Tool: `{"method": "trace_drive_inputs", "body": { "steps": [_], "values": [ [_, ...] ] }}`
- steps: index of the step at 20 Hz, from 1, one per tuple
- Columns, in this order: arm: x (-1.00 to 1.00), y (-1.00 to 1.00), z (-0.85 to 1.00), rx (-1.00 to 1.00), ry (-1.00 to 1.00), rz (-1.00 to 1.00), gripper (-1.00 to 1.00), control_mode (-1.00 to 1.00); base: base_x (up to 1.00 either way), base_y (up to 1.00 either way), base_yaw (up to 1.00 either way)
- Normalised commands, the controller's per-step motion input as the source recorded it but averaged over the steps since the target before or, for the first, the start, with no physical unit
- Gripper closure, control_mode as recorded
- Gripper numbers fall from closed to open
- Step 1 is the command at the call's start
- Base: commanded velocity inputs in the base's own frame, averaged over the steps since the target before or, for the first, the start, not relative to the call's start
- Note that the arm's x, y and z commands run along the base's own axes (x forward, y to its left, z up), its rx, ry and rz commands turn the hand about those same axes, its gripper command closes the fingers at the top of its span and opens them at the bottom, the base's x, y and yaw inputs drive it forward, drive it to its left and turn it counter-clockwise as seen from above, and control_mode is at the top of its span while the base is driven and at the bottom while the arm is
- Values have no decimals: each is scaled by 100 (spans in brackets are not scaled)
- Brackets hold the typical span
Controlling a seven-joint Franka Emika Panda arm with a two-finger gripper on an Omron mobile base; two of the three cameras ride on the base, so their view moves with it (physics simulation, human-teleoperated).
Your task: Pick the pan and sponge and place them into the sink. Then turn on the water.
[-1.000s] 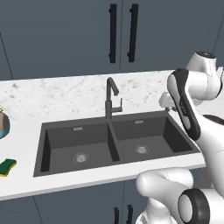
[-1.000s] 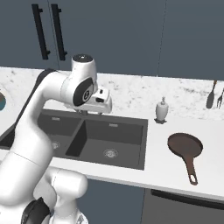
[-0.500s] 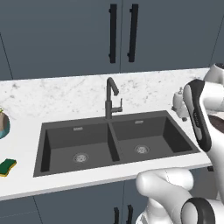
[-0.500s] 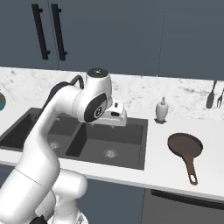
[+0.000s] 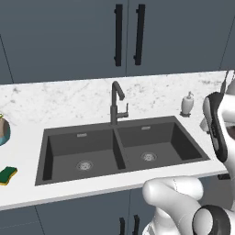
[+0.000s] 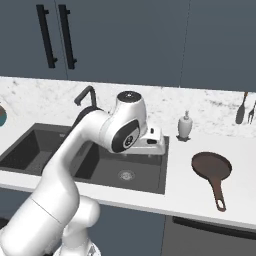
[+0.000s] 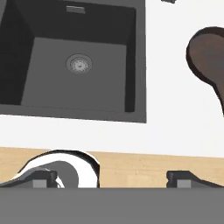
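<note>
None done: both basins of the sink (image 5: 124, 151) are empty, faucet (image 5: 115, 102) dry.
Pan (image 6: 212, 169): on the counter right of the sink.
Sponge (image 5: 8, 175): counter, far left.
Gripper (image 7: 112, 178): jaws spread wide, holding nothing.
Nearby: soap dispenser (image 6: 185, 125) behind the pan, teal bowl (image 5: 2, 131); path looks unobstructed.

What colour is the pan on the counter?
Dark brown; the pan shows best in the right base view.

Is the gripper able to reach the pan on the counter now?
Probably yes. The pan lies alone on bare counter right of the sink, and the open gripper holds nothing.
</note>
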Motion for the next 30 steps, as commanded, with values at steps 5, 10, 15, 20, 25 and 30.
{"method": "trace_drive_inputs", "body": {
  "steps": [5, 10, 15, 20, 25, 30],
  "values": [
    [-2, -62, -17, -6, 5, 0, -100, -100, 0, 0, 0],
    [0, -59, -16, -1, 8, 0, -100, -100, 0, 0, 0],
    [0, -63, -24, 0, 5, 0, -100, -100, 0, 0, 0],
    [0, -63, -26, 0, 2, 0, -100, -100, 0, 0, 0],
    [0, -58, -29, 0, 0, 0, -100, -100, 0, 0, 0],
    [7, -48, -26, 0, 0, 0, -100, -100, 0, 0, 0]
  ]
}}
